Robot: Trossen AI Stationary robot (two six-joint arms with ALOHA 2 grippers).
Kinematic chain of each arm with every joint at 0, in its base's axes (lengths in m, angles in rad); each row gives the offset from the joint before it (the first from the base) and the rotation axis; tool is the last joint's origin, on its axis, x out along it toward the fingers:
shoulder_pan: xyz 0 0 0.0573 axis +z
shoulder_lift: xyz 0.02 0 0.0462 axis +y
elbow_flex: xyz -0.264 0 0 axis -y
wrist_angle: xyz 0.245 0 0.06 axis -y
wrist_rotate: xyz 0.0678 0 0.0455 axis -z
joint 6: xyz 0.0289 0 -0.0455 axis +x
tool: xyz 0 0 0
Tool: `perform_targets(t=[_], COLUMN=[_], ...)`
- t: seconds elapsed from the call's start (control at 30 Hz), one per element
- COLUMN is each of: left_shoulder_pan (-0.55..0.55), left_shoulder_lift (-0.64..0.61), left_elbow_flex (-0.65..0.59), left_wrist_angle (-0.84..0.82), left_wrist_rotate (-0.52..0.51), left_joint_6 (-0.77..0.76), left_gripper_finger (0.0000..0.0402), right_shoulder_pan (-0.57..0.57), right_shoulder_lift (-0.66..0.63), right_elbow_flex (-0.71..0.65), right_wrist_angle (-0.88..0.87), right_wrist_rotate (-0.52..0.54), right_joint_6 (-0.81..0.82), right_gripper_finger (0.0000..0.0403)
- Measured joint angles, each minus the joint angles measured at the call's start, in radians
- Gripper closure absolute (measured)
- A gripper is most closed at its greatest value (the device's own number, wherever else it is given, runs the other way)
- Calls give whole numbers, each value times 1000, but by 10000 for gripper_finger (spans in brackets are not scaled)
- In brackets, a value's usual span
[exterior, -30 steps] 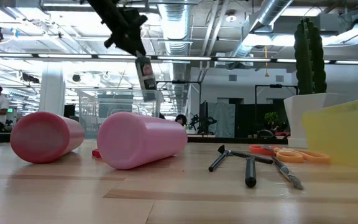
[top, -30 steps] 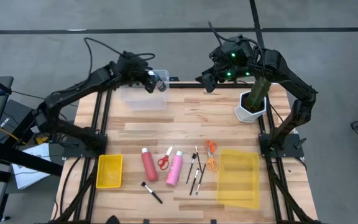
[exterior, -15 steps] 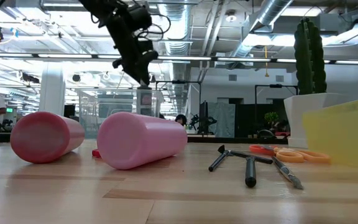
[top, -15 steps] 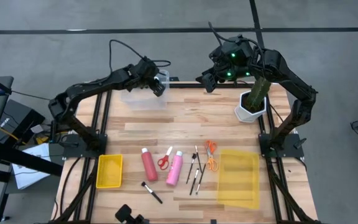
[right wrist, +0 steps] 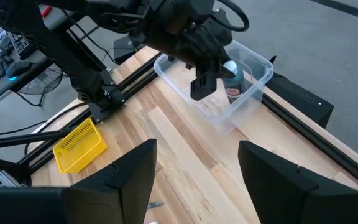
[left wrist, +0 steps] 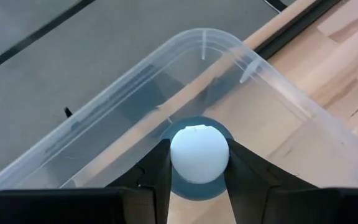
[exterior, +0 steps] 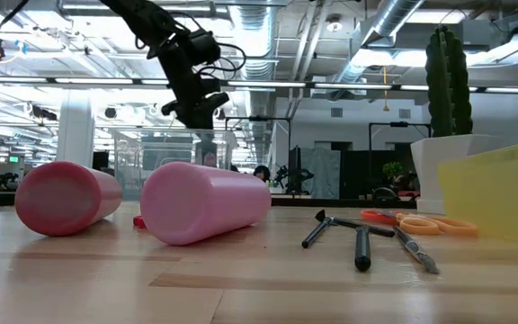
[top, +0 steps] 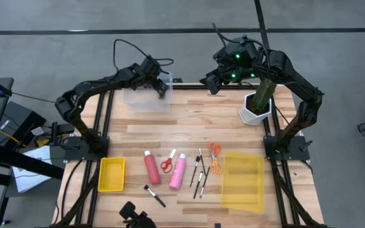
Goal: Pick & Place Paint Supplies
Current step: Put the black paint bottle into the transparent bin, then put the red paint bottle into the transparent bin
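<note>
My left gripper (top: 160,87) is shut on a small dark bottle with a white cap (left wrist: 199,154), down inside the clear plastic bin (top: 146,99) at the table's far left. The right wrist view shows the bottle (right wrist: 230,81) standing roughly upright within the bin's walls. My right gripper (right wrist: 197,168) hangs open and high near the far edge, beside the potted plant (top: 257,104), touching nothing. A red bottle (top: 151,167) and a pink bottle (top: 179,171) lie on their sides near the front, with red scissors (top: 167,164), orange scissors (top: 215,158) and thin brushes (top: 199,174). My left gripper pinches the small bottle between its two fingers (left wrist: 156,169), by the sides of the white cap (left wrist: 199,154). The fingers come slanting down from above. The bottle stands about upright inside the bin; whether its base rests on the bin's floor, I cannot tell.
A small yellow bin (top: 111,174) sits at the front left and a see-through yellow tray (top: 243,181) at the front right. One more brush (top: 154,195) lies near the front edge. Bare wood lies across the table's middle.
My left gripper has come down with the small bottle, from above the clear bin into it, and has tipped more steeply downward. It stays shut on the bottle. My right arm has kept still.
</note>
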Motion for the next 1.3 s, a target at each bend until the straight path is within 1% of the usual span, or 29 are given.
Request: perform_targets(t=[0.83,0.9,1.03,1.1,1.2,1.3], left_shoulder_pan=[5,5,5,5,5,-2], left_shoulder_lift=[1,1,1,1,-6,-46], left_elbow_flex=[2,2,2,2,1,0], left_wrist_angle=[-37,-29,-3,-3,-4,0], left_wrist_rotate=[-7,-8,-20,-43,-54,-57], left_joint_6=[-7,-7,-7,-6,-7,-7], left_gripper_finger=[291,260,169,136,106,96], right_shoulder_pan=[0,0,0,2,2,2], right_shoulder_lift=[0,0,0,0,0,0], right_elbow_flex=[0,0,0,0,0,0], right_wrist_angle=[0,0,0,0,0,0], right_wrist_rotate=[-8,-8,-8,-8,-8,-8], right_joint_6=[3,2,2,1,0,0], right_gripper_finger=[180,180,180,180,180,180])
